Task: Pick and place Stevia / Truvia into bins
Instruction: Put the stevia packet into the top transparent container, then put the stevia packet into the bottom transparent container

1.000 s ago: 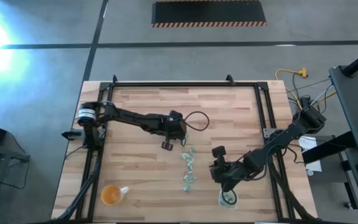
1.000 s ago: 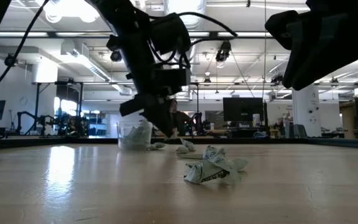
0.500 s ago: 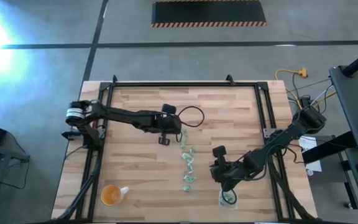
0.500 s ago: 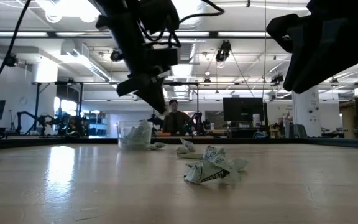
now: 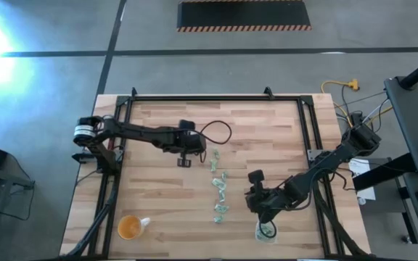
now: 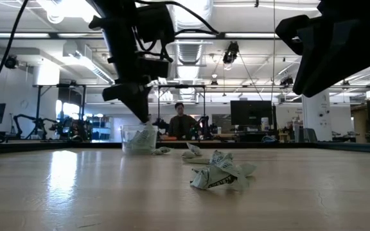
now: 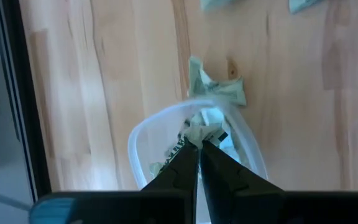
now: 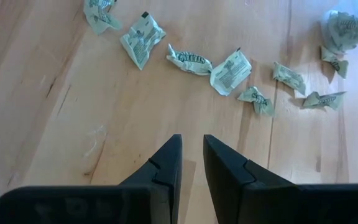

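Several pale green Stevia packets lie in a loose row down the middle of the wooden table. One clear bin stands at the far end of that row with packets inside, and one packet lies just outside its rim. My left gripper hovers shut above and beside this bin, with a packet held at its fingertips. The second clear bin stands near the front edge and also holds packets. My right gripper hangs above bare wood right of the row, slightly open, nothing between its fingers.
An orange-tinted cup stands at the near left corner. A black frame runs along the table's far edge and sides. Bare wood lies left of the packet row. A person sits far off in the room behind the table.
My left gripper has risen and drawn back toward the table's left and far edges, away from the packet row, rolling a little as it went. It has stayed shut. My right gripper and the other packets have kept still.
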Controlling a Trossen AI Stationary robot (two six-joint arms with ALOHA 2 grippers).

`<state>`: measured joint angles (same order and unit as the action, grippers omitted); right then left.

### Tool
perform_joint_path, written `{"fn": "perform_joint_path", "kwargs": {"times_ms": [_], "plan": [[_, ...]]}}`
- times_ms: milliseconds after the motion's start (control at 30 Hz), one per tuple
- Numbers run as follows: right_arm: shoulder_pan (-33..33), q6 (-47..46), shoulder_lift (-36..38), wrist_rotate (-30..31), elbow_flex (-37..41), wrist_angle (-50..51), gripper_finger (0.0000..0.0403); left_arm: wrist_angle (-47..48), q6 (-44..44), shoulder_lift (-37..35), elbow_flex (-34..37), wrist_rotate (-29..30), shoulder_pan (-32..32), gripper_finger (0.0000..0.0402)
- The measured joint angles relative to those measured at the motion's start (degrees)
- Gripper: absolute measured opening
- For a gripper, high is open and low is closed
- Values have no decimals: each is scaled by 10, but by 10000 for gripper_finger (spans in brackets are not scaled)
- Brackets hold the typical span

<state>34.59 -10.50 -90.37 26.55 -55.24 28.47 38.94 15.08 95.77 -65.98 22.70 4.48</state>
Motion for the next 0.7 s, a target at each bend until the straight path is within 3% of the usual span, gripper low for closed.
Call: {"fn": "perform_joint_path", "kwargs": {"times_ms": [400,700], "plan": [[0,0,0,0,0,-1,57,21,-34,0,5,8,12,6],[0,3,0,0,0,-2,57,21,-44,-1,16,47,11,76]]}}
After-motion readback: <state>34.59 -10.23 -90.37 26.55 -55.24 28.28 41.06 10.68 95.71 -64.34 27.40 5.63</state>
